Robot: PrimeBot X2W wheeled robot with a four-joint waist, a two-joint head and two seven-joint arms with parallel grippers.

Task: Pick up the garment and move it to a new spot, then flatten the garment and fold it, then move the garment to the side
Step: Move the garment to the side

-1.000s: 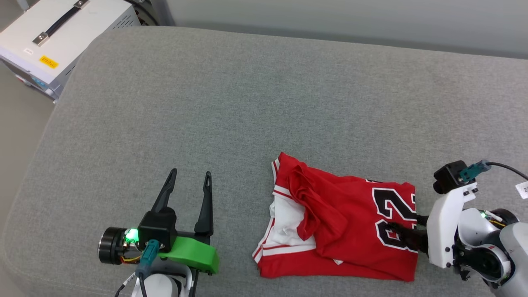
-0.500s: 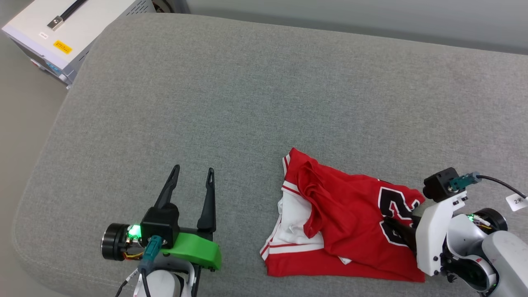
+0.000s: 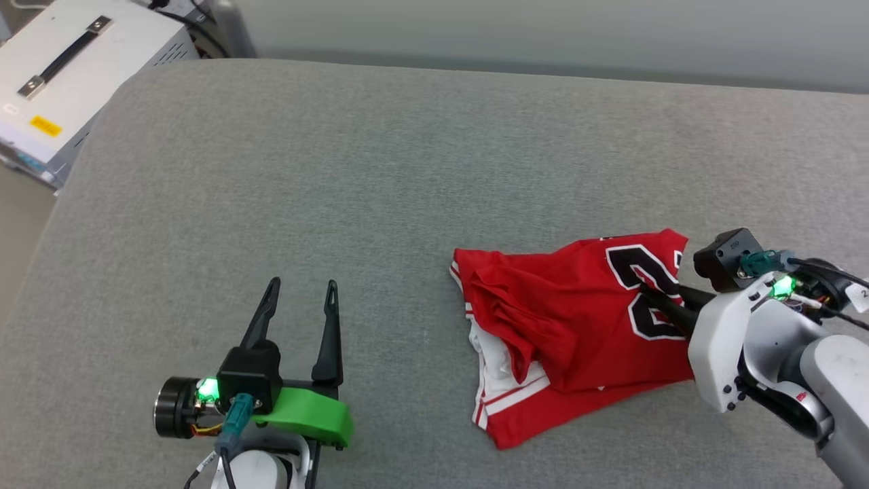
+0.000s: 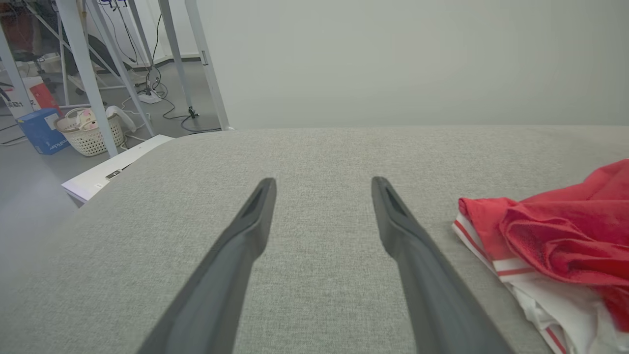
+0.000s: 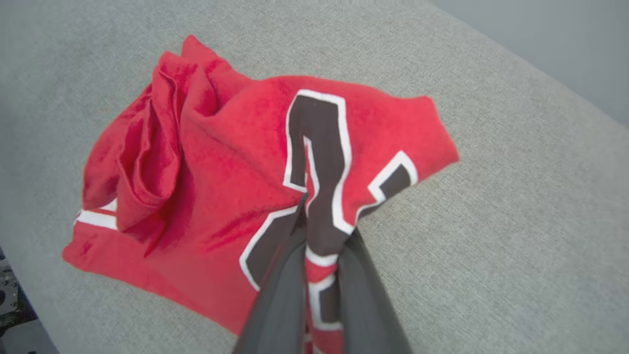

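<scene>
The garment [image 3: 563,326], a red jersey with black white-outlined numbers and white striped trim, lies bunched on the grey cushion at the right. My right gripper [image 3: 650,293] is shut on the garment's right side, pinching the fabric at the black numbers [image 5: 319,226], and that side is lifted off the cushion. Its left part still rests on the surface, with white sleeve fabric [image 3: 502,373] showing beneath. My left gripper [image 3: 301,291] stands open over bare cushion, well left of the garment [image 4: 555,246], with nothing between its fingers.
The grey cushion [image 3: 380,170] stretches wide to the left and behind the garment. A white equipment case [image 3: 61,75] with a black handle stands off the cushion's far left corner. Past that edge are metal frame legs and a basket [image 4: 91,132] on the floor.
My right gripper has lifted and pulled the garment's numbered side up and away, so the garment has skewed and bunched. The head camera shifted. My left gripper has stayed open in place.
</scene>
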